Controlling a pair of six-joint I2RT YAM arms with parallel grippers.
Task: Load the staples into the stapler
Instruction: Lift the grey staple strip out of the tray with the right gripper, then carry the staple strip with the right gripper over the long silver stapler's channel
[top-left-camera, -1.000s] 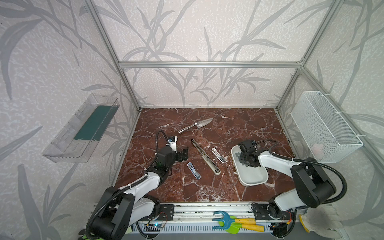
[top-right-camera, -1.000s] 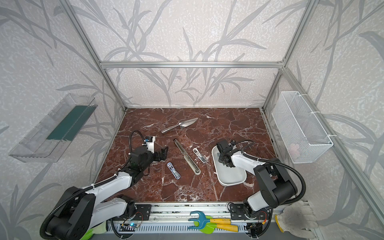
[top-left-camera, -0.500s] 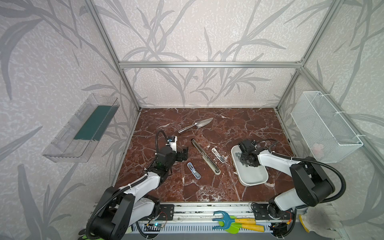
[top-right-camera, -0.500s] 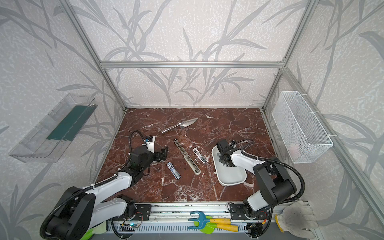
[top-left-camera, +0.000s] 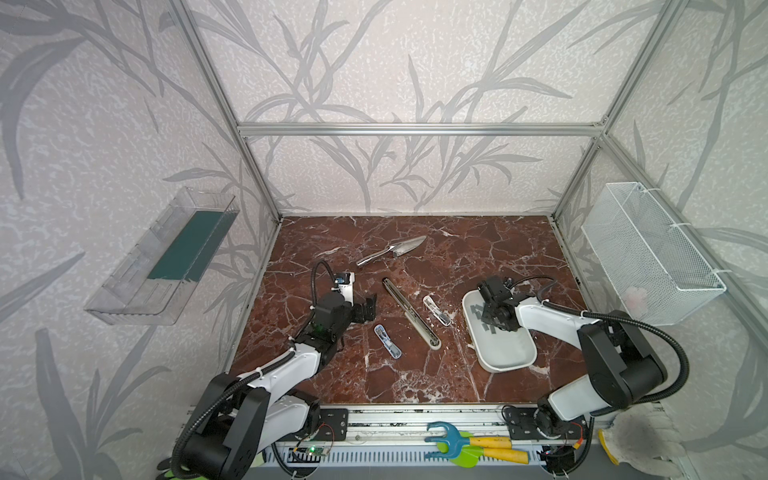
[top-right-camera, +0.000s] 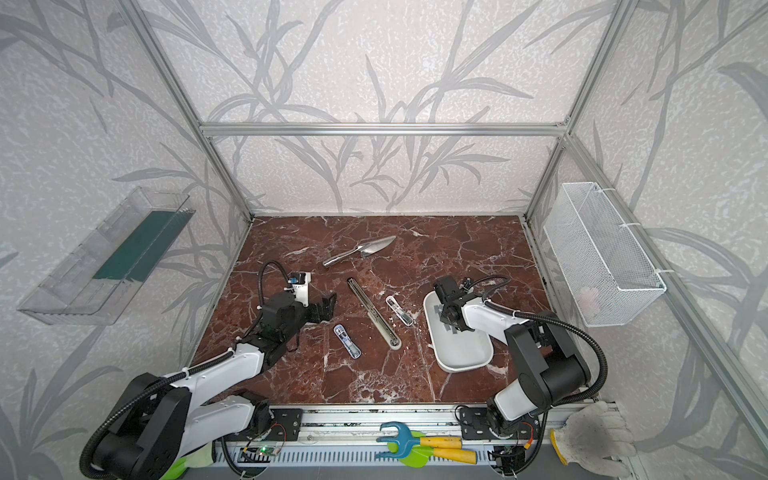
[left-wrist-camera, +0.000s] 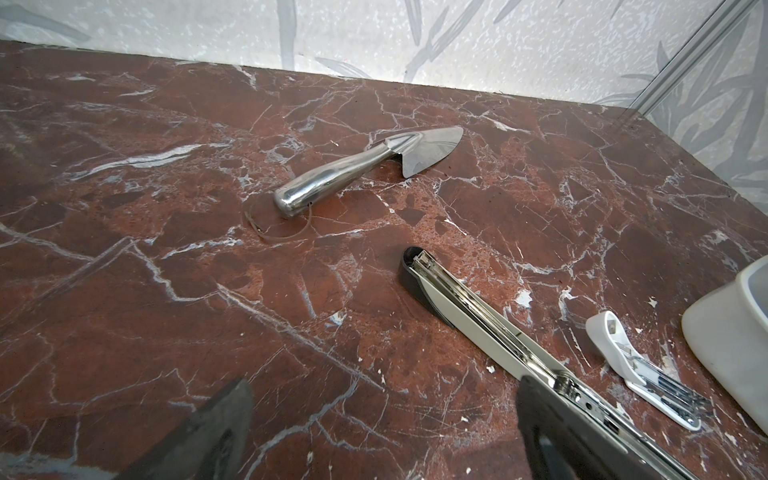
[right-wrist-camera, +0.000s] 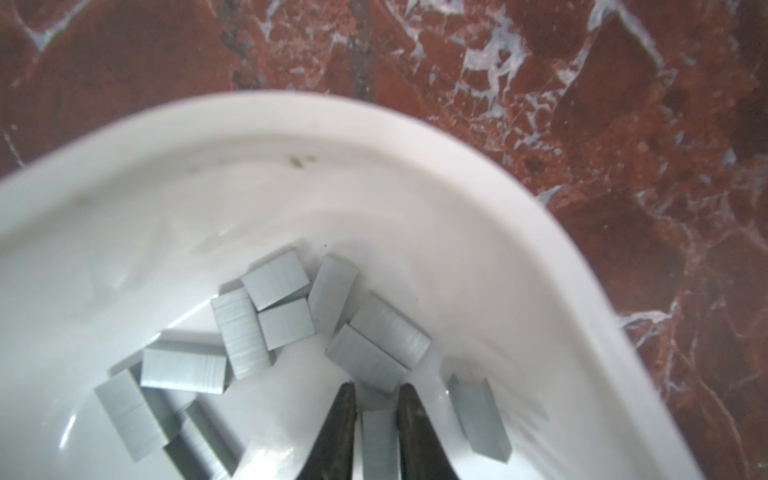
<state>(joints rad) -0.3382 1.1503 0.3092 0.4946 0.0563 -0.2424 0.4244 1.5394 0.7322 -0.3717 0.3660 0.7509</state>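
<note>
The stapler (top-left-camera: 409, 312) (top-right-camera: 374, 313) lies opened out flat on the marble floor, its metal channel (left-wrist-camera: 478, 316) facing up. The staples (right-wrist-camera: 274, 278) are several grey strips piled at the far end of a white tray (top-left-camera: 505, 353) (top-right-camera: 461, 353). My right gripper (right-wrist-camera: 376, 388) (top-left-camera: 490, 322) reaches down into that tray, and its two dark fingers are closing around one staple strip (right-wrist-camera: 379, 440). My left gripper (top-left-camera: 368, 309) (top-right-camera: 326, 307) (left-wrist-camera: 384, 382) hovers low beside the stapler, open and empty, one finger over the stapler's nearer part.
A steel trowel (top-left-camera: 392, 251) (left-wrist-camera: 365, 170) lies behind the stapler. Two small clear-and-white pieces (top-left-camera: 436, 309) (top-left-camera: 387, 341) rest on either side of it. A wire basket (top-left-camera: 648, 253) hangs on the right wall and a clear shelf (top-left-camera: 166, 257) on the left.
The right gripper's jaws have closed in on a staple strip inside the tray. The left arm and the stapler have stayed put.
</note>
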